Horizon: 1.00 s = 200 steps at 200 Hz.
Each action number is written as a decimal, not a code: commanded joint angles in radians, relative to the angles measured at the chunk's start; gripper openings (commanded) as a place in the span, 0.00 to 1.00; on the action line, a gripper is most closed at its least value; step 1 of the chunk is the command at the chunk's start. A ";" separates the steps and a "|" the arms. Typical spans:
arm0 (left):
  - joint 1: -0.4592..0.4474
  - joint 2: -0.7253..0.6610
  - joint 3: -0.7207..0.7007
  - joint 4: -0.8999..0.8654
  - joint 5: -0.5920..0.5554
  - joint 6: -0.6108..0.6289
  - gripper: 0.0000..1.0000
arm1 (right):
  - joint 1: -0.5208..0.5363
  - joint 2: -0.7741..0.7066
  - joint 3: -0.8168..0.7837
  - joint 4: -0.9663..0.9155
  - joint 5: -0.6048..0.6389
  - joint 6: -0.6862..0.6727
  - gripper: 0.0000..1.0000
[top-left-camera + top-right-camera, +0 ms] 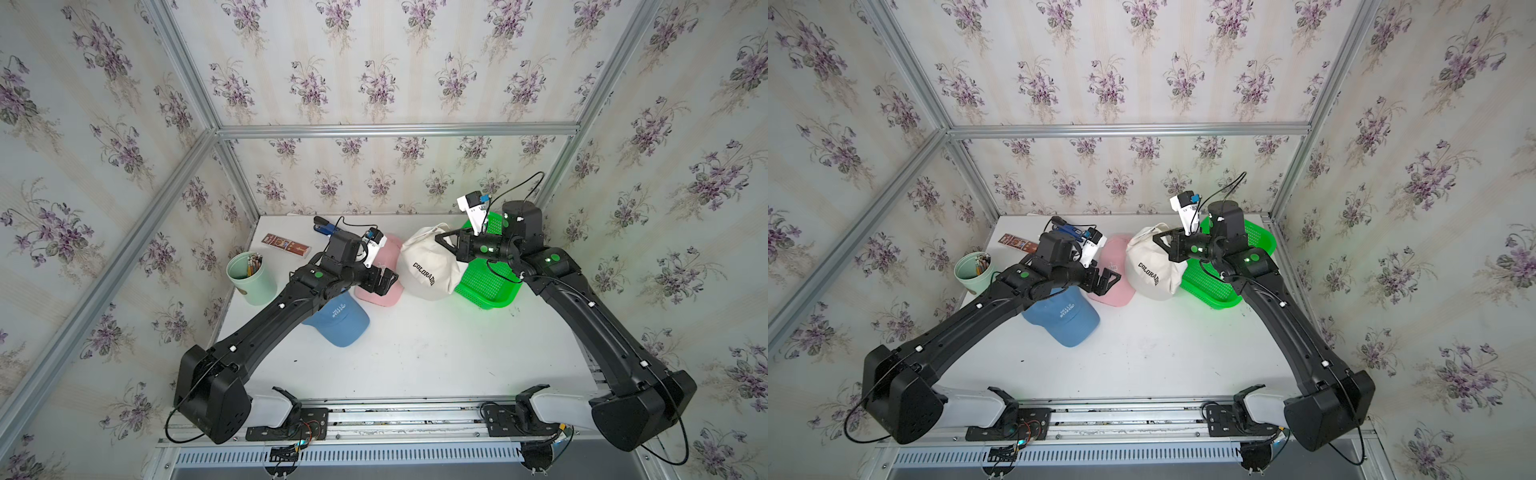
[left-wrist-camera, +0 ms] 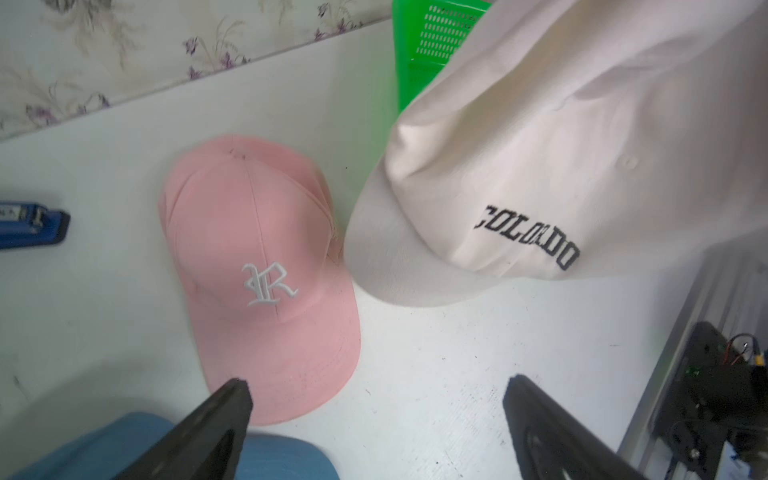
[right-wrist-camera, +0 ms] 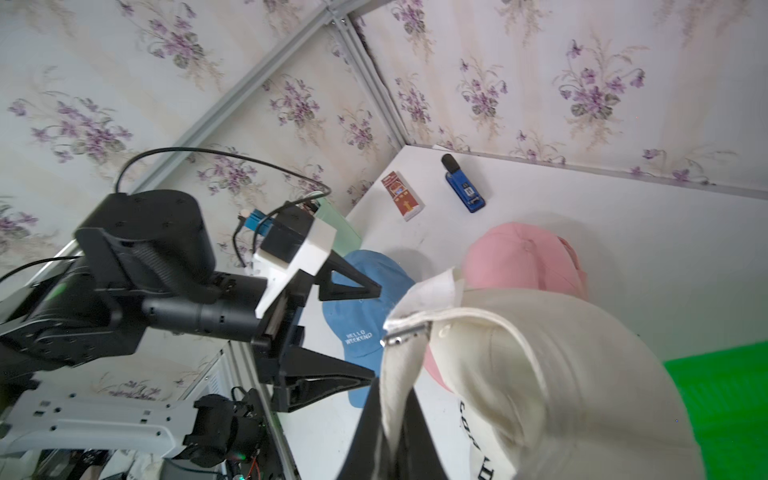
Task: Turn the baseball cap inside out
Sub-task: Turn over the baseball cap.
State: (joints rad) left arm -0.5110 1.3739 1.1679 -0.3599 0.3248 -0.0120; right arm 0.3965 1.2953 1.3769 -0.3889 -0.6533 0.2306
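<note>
While right claw [image 3: 392,419] grips cap [image 1: 428,266], cup [image 1: 249,286] holds pencils [image 1: 253,264].

Robot lab booth dressed up as a home room. Around the white table [image 1: 415,365], floral wallpaper panels [image 1: 374,62] held in bare aluminium framing [image 1: 395,129]. Along the table's near edge, a slotted metal rail [image 1: 395,415] with left arm [image 1: 266,320] and right arm [image 1: 582,316] bolted on, exposed wiring [image 1: 303,436] at the mounts. Toward the table's far left, pencil cup [image 1: 249,274] and blue stapler [image 1: 326,229], desk clutter.
</note>
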 commanded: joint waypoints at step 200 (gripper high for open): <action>0.089 0.011 0.081 -0.061 0.486 0.447 0.92 | 0.000 0.027 0.042 0.134 -0.392 -0.121 0.01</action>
State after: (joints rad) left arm -0.4221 1.3857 1.2434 -0.4519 0.7357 0.4587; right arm 0.3965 1.3212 1.4227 -0.3038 -1.0206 0.1265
